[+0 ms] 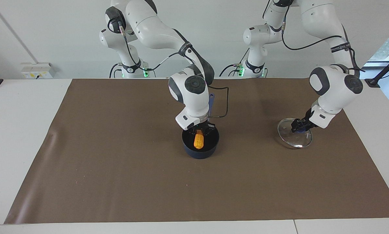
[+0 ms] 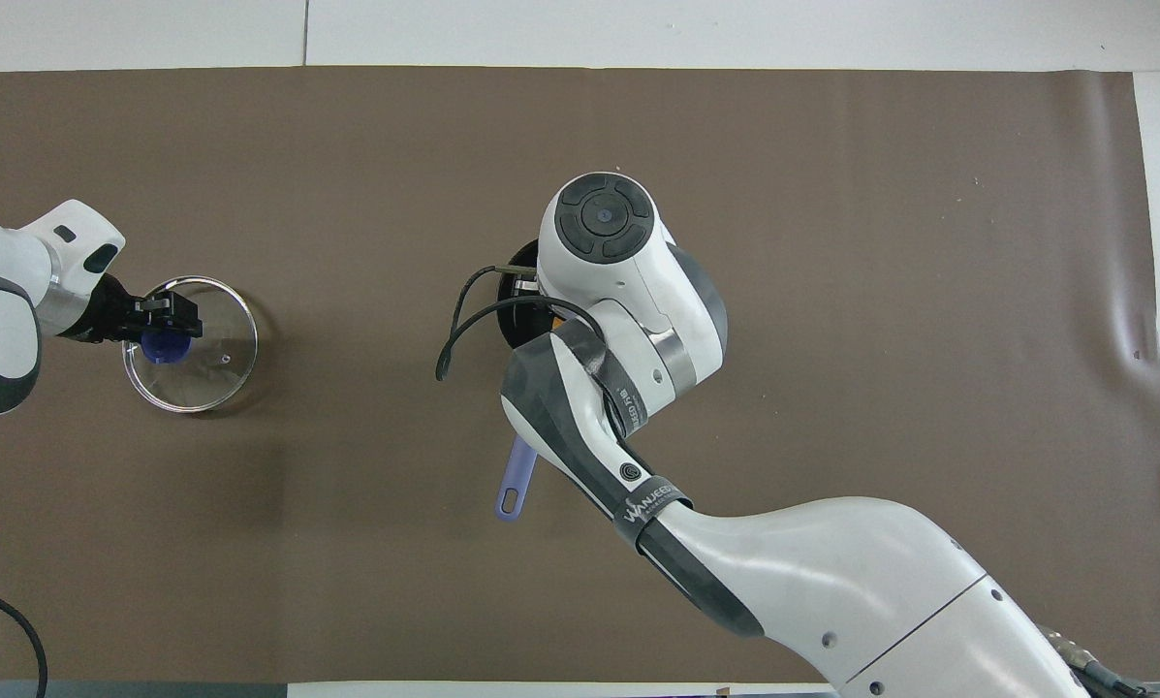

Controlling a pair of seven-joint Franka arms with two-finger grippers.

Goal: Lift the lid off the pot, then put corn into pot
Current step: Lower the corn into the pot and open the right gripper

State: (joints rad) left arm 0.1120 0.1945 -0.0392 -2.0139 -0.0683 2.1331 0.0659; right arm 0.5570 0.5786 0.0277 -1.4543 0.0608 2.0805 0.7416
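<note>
Right claw pinching corn, cob hanging into pot at mid table, on brown mat. Left claw clamped on lid knob, lid tilted at mat, toward left arm's end.

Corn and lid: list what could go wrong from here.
1. The right gripper is shut on the corn, which hangs tip-down inside the pot. Released from this upright pose, it might topple against the rim or tip out.
2. The left gripper holds the lid by its knob, tilted, its low edge at the mat. Let go now, the lid could drop flat and slide.
3. Withdrawing, the right gripper could catch the pot's rim and shift it.
</note>
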